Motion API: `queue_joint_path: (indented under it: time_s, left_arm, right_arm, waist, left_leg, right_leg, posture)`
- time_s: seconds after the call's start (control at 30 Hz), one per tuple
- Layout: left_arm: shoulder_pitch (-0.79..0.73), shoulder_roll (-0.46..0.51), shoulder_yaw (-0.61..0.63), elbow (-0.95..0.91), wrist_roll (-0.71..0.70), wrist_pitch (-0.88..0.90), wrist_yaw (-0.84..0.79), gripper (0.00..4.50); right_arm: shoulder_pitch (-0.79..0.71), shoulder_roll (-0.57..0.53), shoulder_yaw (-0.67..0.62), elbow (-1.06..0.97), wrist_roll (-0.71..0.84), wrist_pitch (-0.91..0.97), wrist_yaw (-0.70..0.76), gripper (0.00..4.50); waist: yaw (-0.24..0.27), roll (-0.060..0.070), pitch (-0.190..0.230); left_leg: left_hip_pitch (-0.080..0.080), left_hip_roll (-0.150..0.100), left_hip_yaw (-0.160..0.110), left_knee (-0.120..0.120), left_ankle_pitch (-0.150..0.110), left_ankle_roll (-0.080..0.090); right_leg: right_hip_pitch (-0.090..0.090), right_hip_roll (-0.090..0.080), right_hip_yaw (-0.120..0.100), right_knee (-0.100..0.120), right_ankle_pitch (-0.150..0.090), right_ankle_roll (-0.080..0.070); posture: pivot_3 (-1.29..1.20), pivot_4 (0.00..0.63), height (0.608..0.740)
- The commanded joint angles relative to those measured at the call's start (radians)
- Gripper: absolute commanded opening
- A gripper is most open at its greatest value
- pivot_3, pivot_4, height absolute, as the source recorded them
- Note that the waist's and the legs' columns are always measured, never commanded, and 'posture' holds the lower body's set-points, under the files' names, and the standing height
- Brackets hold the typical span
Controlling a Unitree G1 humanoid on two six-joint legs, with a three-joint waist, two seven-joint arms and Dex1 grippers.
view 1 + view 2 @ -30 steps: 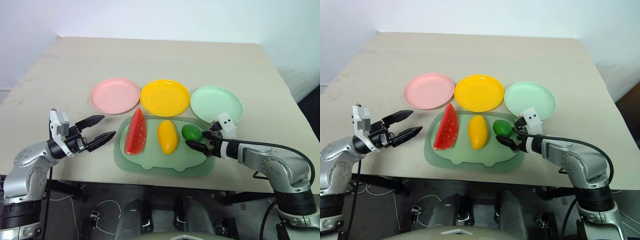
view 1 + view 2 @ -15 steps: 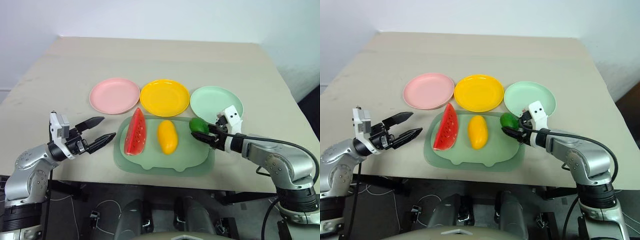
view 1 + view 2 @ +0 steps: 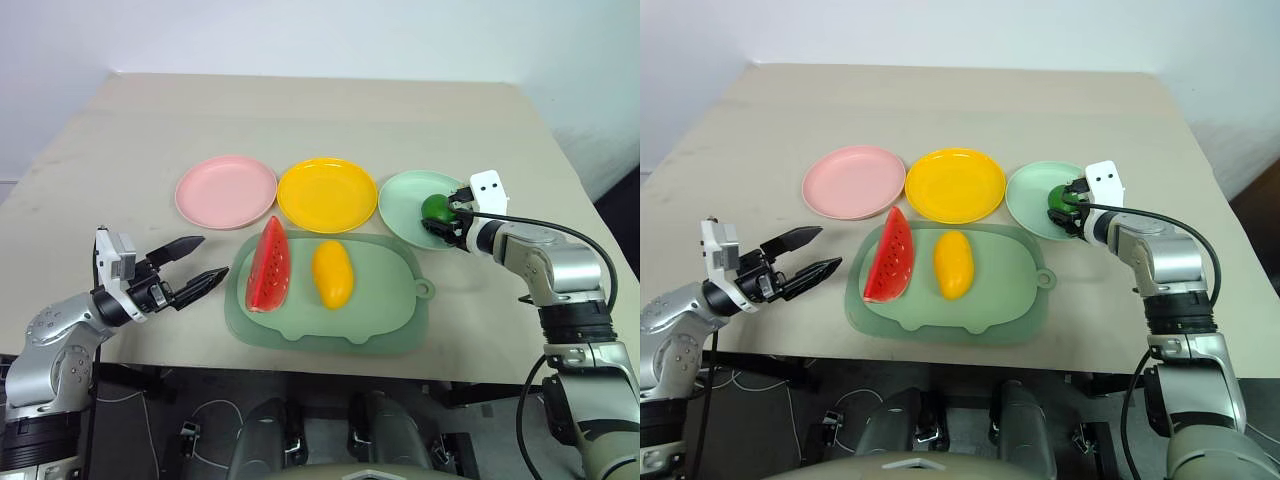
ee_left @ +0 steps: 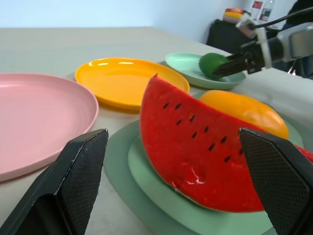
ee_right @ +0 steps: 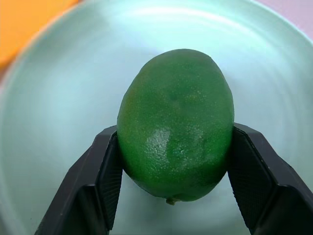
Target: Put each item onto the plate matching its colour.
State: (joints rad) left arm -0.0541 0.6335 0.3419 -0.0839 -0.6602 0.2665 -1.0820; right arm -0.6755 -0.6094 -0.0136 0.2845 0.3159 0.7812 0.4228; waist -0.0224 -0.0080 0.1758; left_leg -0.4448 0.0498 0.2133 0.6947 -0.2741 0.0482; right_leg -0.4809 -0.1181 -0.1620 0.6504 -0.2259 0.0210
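On your worktop (image 3: 330,110), the watermelon wedge (image 3: 268,268) and mango (image 3: 332,272) lie side by side on the mat (image 3: 380,310), just below the pink plate (image 3: 225,190) and yellow plate (image 3: 326,194). Your right gripper (image 3: 437,215) pinches the lime (image 3: 435,207) over the green plate (image 3: 405,200), right of the yellow one. Your left gripper (image 3: 196,262) hangs spread left of the mat.

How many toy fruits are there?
3: red watermelon wedge and yellow-orange oval mango on the pale green mat; small green lime in the right claw.

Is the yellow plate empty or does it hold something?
Empty. The yellow plate shows a bare surface, while the mango lies on the green mat beside the watermelon wedge.
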Motion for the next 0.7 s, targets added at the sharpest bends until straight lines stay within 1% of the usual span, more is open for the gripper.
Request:
queue_joint_path:
  time_s: [0.03, 0.07, 0.1, 0.17, 0.2, 0.27, 0.4, 0.5, 0.6, 0.7]
  left_arm:
    - [0.009, 0.004, 0.021, -0.039, -0.007, -0.019, 0.008, 4.5]
    - [0.011, 0.003, 0.021, -0.04, -0.006, -0.02, 0.009, 4.5]
    - [0.014, 0.002, 0.02, -0.04, -0.006, -0.022, 0.01, 4.5]
    - [0.018, 0.002, 0.019, -0.039, -0.005, -0.024, 0.009, 4.5]
    - [0.019, 0.002, 0.018, -0.038, -0.005, -0.025, 0.009, 4.5]
    - [0.018, 0.003, 0.015, -0.035, -0.004, -0.026, 0.01, 4.5]
    - [0.007, 0.007, 0.014, -0.018, 0.001, -0.034, 0.007, 4.5]
    - [0.003, 0.011, 0.011, -0.007, 0.003, -0.036, -0.001, 4.5]
    - [-0.002, 0.009, 0.005, 0.0, 0.006, -0.037, -0.004, 4.5]
    - [-0.013, 0.007, 0.0, 0.011, 0.01, -0.037, -0.008, 4.5]
  right_arm:
    - [-0.052, -0.008, -0.006, 0.04, -0.044, -0.044, 0.014, 2.73]
    - [-0.045, -0.017, 0.006, 0.028, -0.054, -0.057, 0.038, 3.47]
    - [-0.039, -0.021, 0.012, 0.02, -0.062, -0.065, 0.053, 3.69]
    - [-0.035, -0.022, 0.006, 0.013, -0.07, -0.066, 0.065, 4.37]
    - [-0.033, -0.025, 0.0, 0.001, -0.07, -0.055, 0.07, 4.44]
    - [-0.021, -0.043, -0.008, -0.041, -0.066, -0.023, 0.087, 4.44]
    - [0.015, -0.107, -0.059, -0.197, -0.02, 0.133, 0.114, 4.44]
    - [0.011, -0.122, -0.117, -0.308, 0.022, 0.256, 0.095, 4.44]
    - [-0.018, -0.091, -0.18, -0.438, 0.099, 0.425, 0.072, 4.44]
    - [-0.062, -0.029, -0.215, -0.587, 0.19, 0.608, 0.059, 4.44]
  waist:
    - [-0.001, 0.0, 0.0]
    - [-0.001, 0.0, 0.0]
    - [-0.001, 0.0, 0.0]
    - [0.0, 0.0, 0.0]
    - [0.001, 0.0, 0.0]
    - [0.002, 0.0, 0.0]
    - [0.005, 0.001, 0.0]
    - [0.003, 0.001, 0.0]
    - [-0.001, 0.001, 0.0]
    - [-0.005, 0.001, 0.001]
  left_leg:
    - [0.0, 0.0, 0.0, 0.0, 0.0, 0.0]
    - [0.0, 0.0, 0.0, 0.001, 0.0, 0.0]
    - [0.0, 0.001, 0.0, 0.001, 0.0, 0.0]
    - [0.0, 0.001, 0.0, 0.001, 0.0, 0.0]
    - [0.0, 0.001, 0.0, 0.001, 0.0, 0.0]
    - [0.0, 0.001, 0.0, 0.002, 0.0, 0.0]
    - [0.0, 0.0, 0.0, 0.002, 0.0, 0.0]
    - [0.0, 0.001, -0.001, 0.002, 0.0, 0.0]
    - [0.001, 0.001, -0.001, 0.002, 0.0, 0.0]
    - [0.001, 0.002, -0.001, 0.001, 0.0, -0.001]
  right_leg:
    - [0.0, 0.0, 0.0, 0.001, 0.0, 0.0]
    - [0.0, 0.0, 0.0, 0.001, 0.0, 0.0]
    - [0.0, 0.0, 0.0, 0.001, 0.0, 0.0]
    - [0.0, 0.0, 0.0, 0.001, -0.001, -0.002]
    - [0.0, 0.0, 0.0, 0.001, -0.001, -0.002]
    - [0.0, 0.0, 0.0, 0.001, -0.001, -0.002]
    - [0.0, -0.001, 0.0, 0.001, -0.001, -0.002]
    - [0.0, -0.001, 0.0, 0.001, -0.001, -0.002]
    - [0.0, -0.001, 0.0, 0.001, -0.001, -0.002]
    - [-0.001, 0.0, 0.0, 0.002, -0.001, -0.003]
  posture:
    - [0.0, 0.15, 0.696]
    - [0.0, 0.15, 0.696]
    - [0.0, 0.15, 0.696]
    - [0.0, 0.15, 0.696]
    - [0.0, 0.15, 0.696]
    - [0.0, 0.15, 0.696]
    - [0.0, 0.15, 0.696]
    - [0.0, 0.15, 0.696]
    - [0.0, 0.15, 0.696]
    - [0.0, 0.15, 0.696]
